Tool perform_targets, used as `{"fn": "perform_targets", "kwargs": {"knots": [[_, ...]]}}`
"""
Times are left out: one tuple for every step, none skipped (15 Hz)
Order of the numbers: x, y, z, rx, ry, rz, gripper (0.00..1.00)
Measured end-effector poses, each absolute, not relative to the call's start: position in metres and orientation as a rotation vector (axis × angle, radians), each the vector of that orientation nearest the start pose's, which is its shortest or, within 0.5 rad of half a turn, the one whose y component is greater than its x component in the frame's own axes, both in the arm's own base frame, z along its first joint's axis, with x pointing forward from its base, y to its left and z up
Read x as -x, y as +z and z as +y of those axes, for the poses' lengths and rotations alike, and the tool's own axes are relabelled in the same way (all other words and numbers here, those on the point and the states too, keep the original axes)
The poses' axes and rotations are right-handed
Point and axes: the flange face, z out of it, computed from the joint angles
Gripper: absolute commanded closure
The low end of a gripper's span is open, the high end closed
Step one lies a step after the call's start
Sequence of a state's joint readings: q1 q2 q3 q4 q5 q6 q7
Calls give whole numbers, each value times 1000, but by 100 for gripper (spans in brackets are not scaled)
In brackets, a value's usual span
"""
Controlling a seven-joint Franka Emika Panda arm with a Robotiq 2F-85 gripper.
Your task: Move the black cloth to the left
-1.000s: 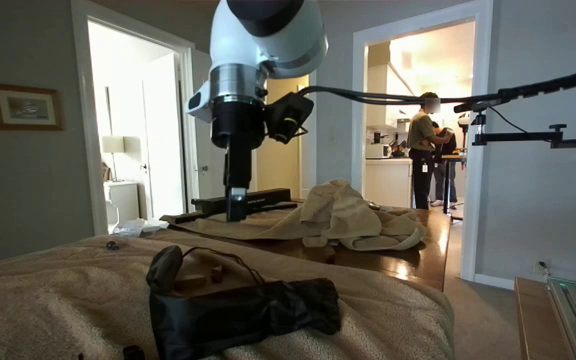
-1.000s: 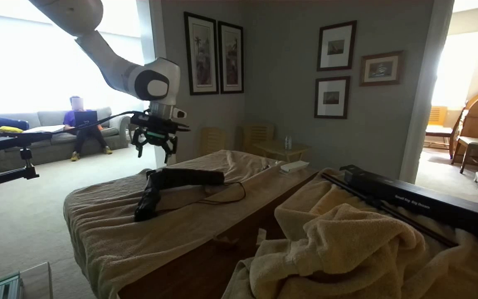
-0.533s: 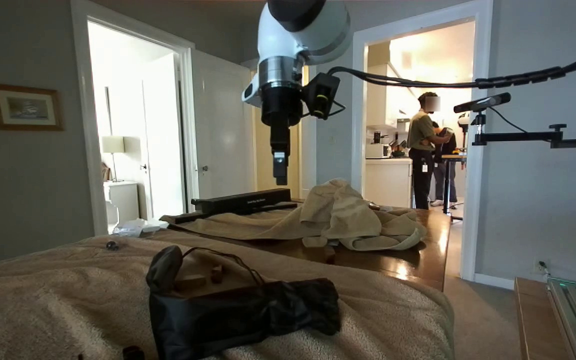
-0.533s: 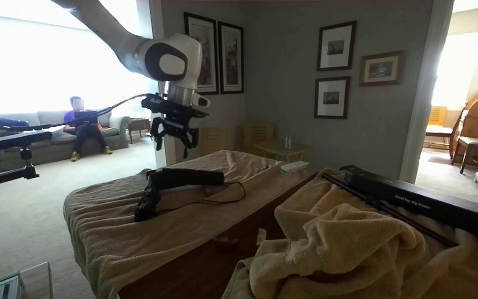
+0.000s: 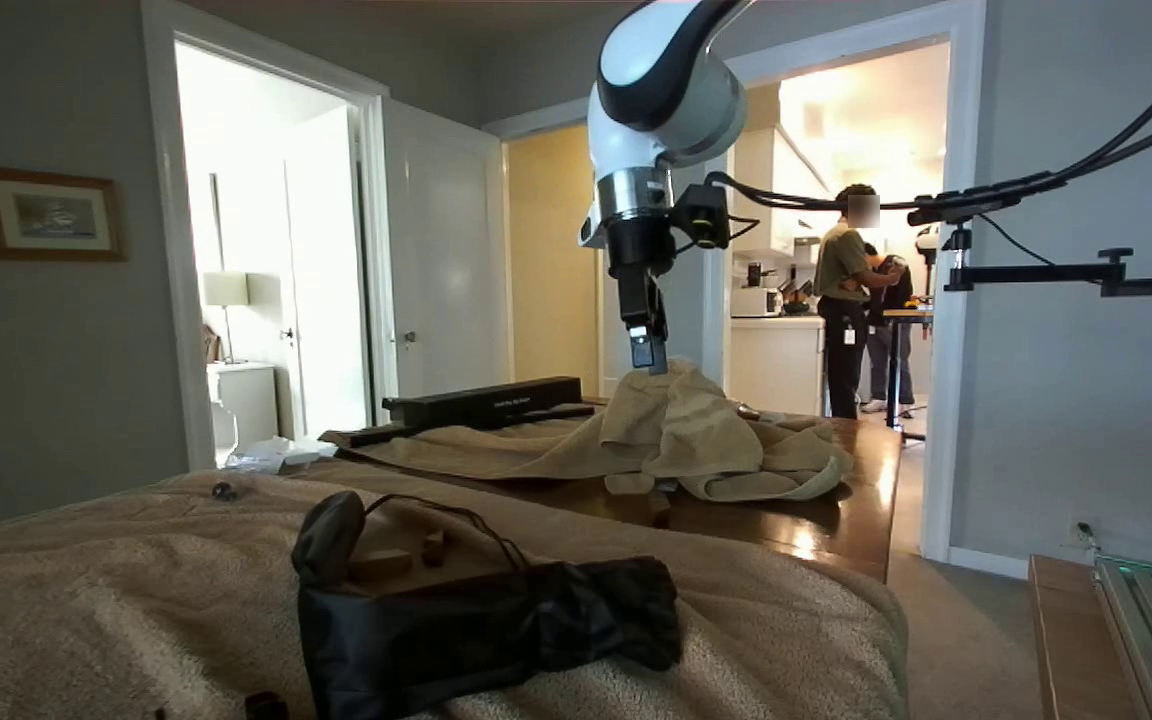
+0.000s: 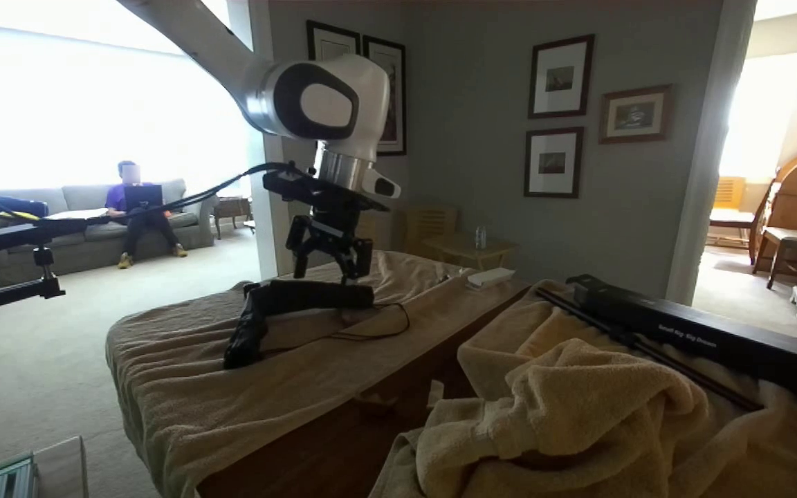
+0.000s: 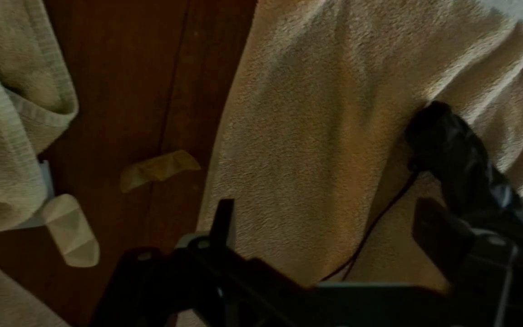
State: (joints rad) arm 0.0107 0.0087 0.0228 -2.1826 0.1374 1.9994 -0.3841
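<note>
1. One long box point(image 6: 706, 335) reads "Small Rig Big Dream" btw, on a fuzzy tan towel point(image 6: 288, 394).
2. One shiny, bent black cloth point(image 5: 436, 640) lying on the blanket.
3. Two faceted chunks point(image 7: 71, 232) on the wooden counter point(image 7: 125, 95), near the blanket.
4. The pincer point(image 6: 326, 274) hangs over the blanket, jaws wide apart.

Tan towels point(image 6: 578, 401) lie spread and bunched on the wooden table point(image 6: 322, 443).

Black cloth point(image 5: 476, 630), black gripper point(image 6: 326, 275), dark brown table point(image 7: 125, 91)
</note>
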Motion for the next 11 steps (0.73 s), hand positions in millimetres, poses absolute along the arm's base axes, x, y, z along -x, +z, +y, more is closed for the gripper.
{"fn": "perform_targets", "kwargs": {"knots": [[-514, 371, 14, 2964, 195, -478, 0], [-516, 370, 4, 2986, 137, -424, 0], [-517, 370, -4, 3002, 81, -367, 0], [-517, 368, -10, 3007, 39, -304, 0], [-516, 367, -15, 3009, 17, -263, 0], [-516, 366, -17, 3009, 10, -243, 0], [-516, 366, -17, 3009, 5, -234, 0], [-516, 366, -17, 3010, 2, -227, 0], [-516, 366, -17, 3010, 1, -222, 0], [-515, 366, -17, 3010, 1, -220, 0], [-515, 367, -17, 3010, 1, -219, 0]]}}
